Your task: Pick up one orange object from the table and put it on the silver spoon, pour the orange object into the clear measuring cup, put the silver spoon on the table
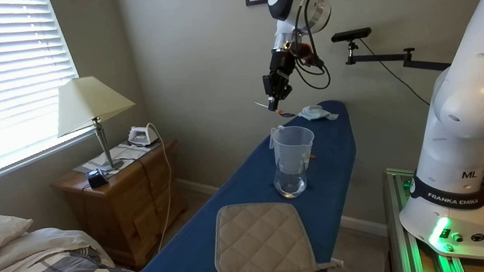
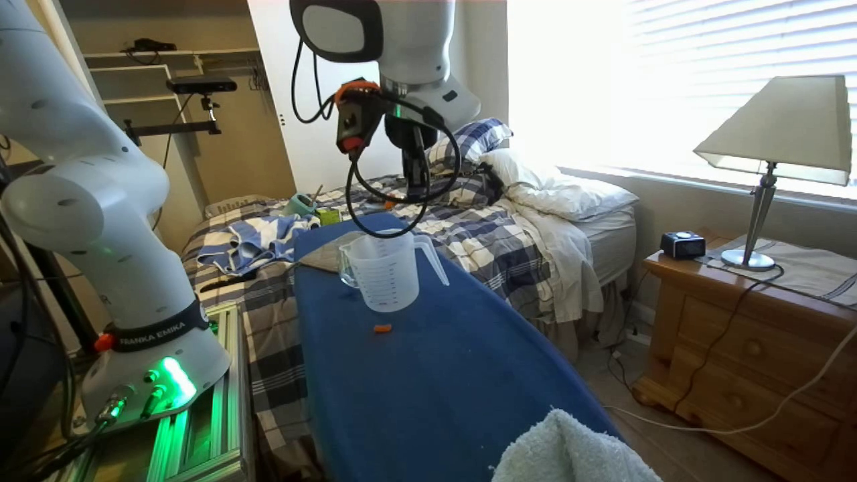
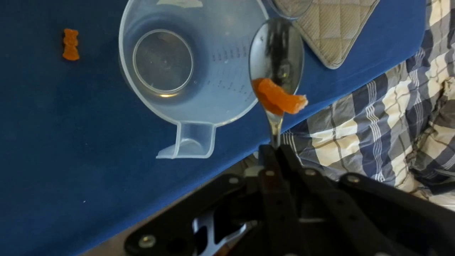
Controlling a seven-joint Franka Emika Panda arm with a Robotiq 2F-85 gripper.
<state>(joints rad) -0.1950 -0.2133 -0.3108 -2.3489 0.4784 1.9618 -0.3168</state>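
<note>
My gripper [image 1: 273, 106] is shut on the handle of the silver spoon [image 3: 277, 49]; the fingertips also show in the wrist view [image 3: 276, 147]. An orange object [image 3: 279, 96] lies in the spoon's bowl at the handle end and sticks out over the edge. The clear measuring cup [image 1: 294, 148] stands upright on the dark blue table [image 2: 415, 388]. It is also in the wrist view [image 3: 227, 89], where the spoon's bowl overlaps its right rim from above. The spoon is higher than the cup's rim. Another orange object [image 2: 382, 329] lies on the table beside the cup [image 2: 392, 281].
A clear glass [image 1: 291, 183] stands close to the measuring cup. A beige quilted pad [image 1: 261, 240] lies on the table past the glass. A pale towel [image 1: 317, 113] lies at the table's narrow end. A bed [image 2: 482, 248] and a wooden nightstand [image 2: 730, 335] with a lamp are nearby.
</note>
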